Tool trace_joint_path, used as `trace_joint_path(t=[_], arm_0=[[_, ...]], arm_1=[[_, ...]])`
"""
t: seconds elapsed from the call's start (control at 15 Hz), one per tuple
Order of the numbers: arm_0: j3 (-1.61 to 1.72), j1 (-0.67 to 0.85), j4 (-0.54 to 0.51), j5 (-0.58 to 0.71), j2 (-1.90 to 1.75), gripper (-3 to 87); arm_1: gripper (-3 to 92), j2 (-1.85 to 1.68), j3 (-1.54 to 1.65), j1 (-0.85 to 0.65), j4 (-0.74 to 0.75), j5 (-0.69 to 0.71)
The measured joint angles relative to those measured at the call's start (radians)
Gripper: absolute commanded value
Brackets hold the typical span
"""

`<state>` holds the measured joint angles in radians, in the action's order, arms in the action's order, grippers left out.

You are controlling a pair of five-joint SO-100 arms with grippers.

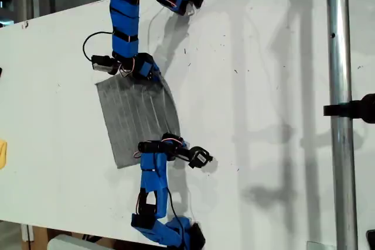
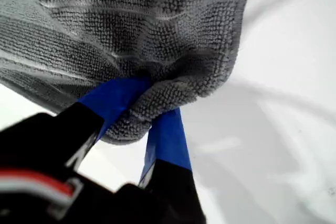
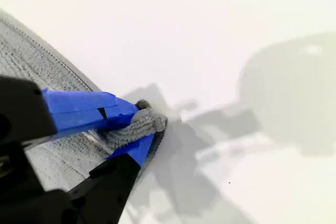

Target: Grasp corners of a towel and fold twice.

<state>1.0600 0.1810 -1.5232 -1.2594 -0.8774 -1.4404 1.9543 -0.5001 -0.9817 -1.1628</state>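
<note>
Both claws pinch towel (image 1: 136, 115) corners: my first claw (image 2: 149, 109), my second claw (image 3: 137, 124); cloth stretches away across the table (image 1: 263, 86) behind them.

A white table (image 1: 263, 98) under bright light carries soft shadows, with a metal pole (image 1: 341, 109) standing at the exterior view's right.

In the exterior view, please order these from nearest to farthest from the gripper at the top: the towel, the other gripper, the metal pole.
1. towel: the top gripper pinches one of its corners.
2. other gripper: lower in the exterior view, at another corner of the towel.
3. pole: far off, at the exterior view's right.
</note>
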Motion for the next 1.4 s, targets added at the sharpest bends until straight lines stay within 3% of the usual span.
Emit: trace_joint_path(t=[0.27,0.53,0.73,0.87,1.0,1.4], arm_0=[[0.000,-0.051,-0.074,-0.015,-0.074,-2.7],[0.021,-0.238,-0.123,-0.067,-0.183,-2.7],[0.023,-0.416,-0.123,-0.175,-0.213,-2.7],[0.040,-0.462,-0.123,-0.225,-0.250,-2.7],[0.118,-0.396,-0.123,-0.196,-0.318,-2.7],[0.146,0.086,-0.126,0.216,-0.324,-2.7]], arm_1=[[-0.3,-0.187,0.057,0.143,-0.097,-0.041],[-0.3,-0.480,0.081,0.410,-0.265,-0.209],[-0.3,-0.577,0.084,0.681,-0.256,-0.390],[-0.3,-0.578,0.091,0.733,-0.222,-0.436],[-0.3,-0.597,0.115,0.683,-0.222,-0.405],[-0.3,-0.627,0.198,0.161,-0.255,-0.041]])
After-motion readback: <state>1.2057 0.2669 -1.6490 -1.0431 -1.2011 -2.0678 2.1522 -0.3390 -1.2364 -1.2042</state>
